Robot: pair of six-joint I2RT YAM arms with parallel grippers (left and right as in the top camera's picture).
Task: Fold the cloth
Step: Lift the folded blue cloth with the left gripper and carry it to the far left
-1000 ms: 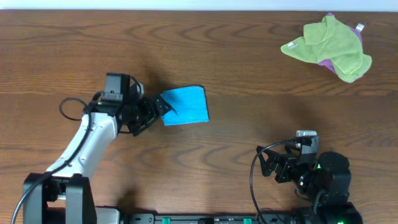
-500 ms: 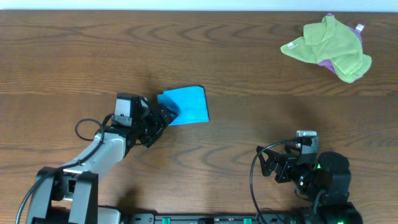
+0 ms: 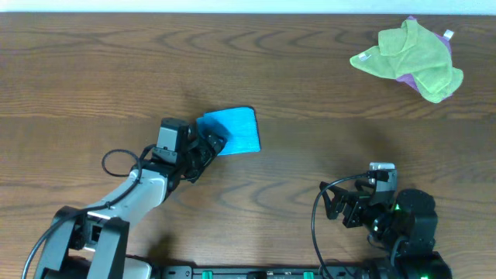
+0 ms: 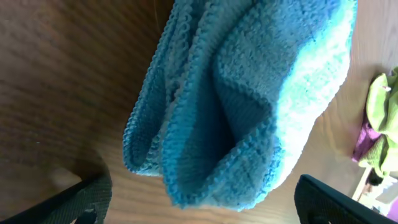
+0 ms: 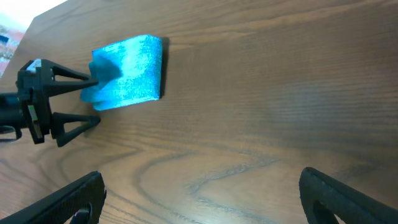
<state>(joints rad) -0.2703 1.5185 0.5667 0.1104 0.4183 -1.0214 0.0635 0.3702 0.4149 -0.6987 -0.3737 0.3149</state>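
Observation:
The sky-blue cloth (image 3: 232, 130) lies folded into a small rectangle on the wooden table, left of centre. It fills the left wrist view (image 4: 249, 93), with its layered edges facing the camera, and shows in the right wrist view (image 5: 130, 71). My left gripper (image 3: 211, 143) is open at the cloth's lower-left corner, its fingers (image 4: 199, 208) wide apart on either side of the edge and holding nothing. My right gripper (image 3: 341, 208) is open and empty near the table's front right, over bare wood (image 5: 199, 193).
A yellow-green cloth (image 3: 411, 50) lies crumpled over a purple cloth (image 3: 407, 77) at the back right corner. They also show at the right edge of the left wrist view (image 4: 382, 124). The left arm (image 3: 124, 194) reaches in from the front left.
My left gripper has slid right and toward the front along the cloth's left edge, ending at its lower-left corner. The cloth and the right arm have not moved.

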